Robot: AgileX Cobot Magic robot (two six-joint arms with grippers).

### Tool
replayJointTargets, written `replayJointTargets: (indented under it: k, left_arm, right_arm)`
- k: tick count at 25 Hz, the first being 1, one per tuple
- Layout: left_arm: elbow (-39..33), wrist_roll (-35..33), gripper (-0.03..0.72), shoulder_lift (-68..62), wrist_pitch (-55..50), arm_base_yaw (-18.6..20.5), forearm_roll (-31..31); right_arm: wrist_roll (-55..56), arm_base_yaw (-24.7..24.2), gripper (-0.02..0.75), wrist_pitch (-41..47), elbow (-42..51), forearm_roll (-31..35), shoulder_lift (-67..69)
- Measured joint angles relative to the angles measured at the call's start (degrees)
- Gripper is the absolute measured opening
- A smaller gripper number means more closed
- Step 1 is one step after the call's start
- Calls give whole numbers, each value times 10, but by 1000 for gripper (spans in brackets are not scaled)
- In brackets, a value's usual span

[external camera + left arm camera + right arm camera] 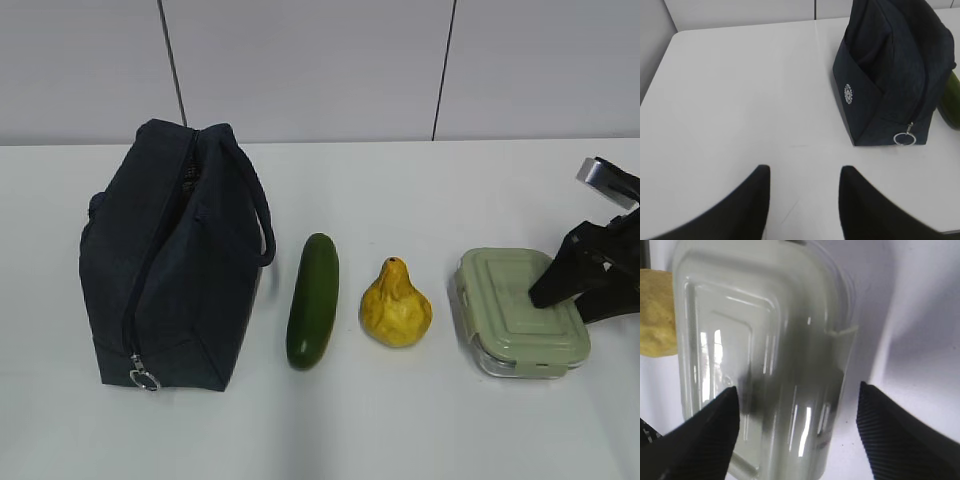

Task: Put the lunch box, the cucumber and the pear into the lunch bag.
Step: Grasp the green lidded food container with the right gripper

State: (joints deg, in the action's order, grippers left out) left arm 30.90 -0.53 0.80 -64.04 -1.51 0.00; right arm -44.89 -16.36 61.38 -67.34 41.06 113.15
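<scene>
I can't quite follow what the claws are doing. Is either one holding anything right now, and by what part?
Nothing is held. The right gripper is open above the lunch box, its fingers not gripping the lid. The left gripper hangs empty over the bare table.

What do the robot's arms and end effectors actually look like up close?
Each end effector has two matte black, tapering fingers. On the right end effector the fingers' inner faces carry a fine ribbed texture; the left end effector looks smooth. In the exterior view the right one shows angular black links topped by a silver metal piece.
</scene>
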Motion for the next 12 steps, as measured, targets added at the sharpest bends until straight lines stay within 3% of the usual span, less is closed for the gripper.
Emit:
replayJointTargets:
  k: [12]
  left_arm:
    - [0,0,276,0,0,0,0]
  right_arm:
    - [-1,0,572,2,0,21,14]
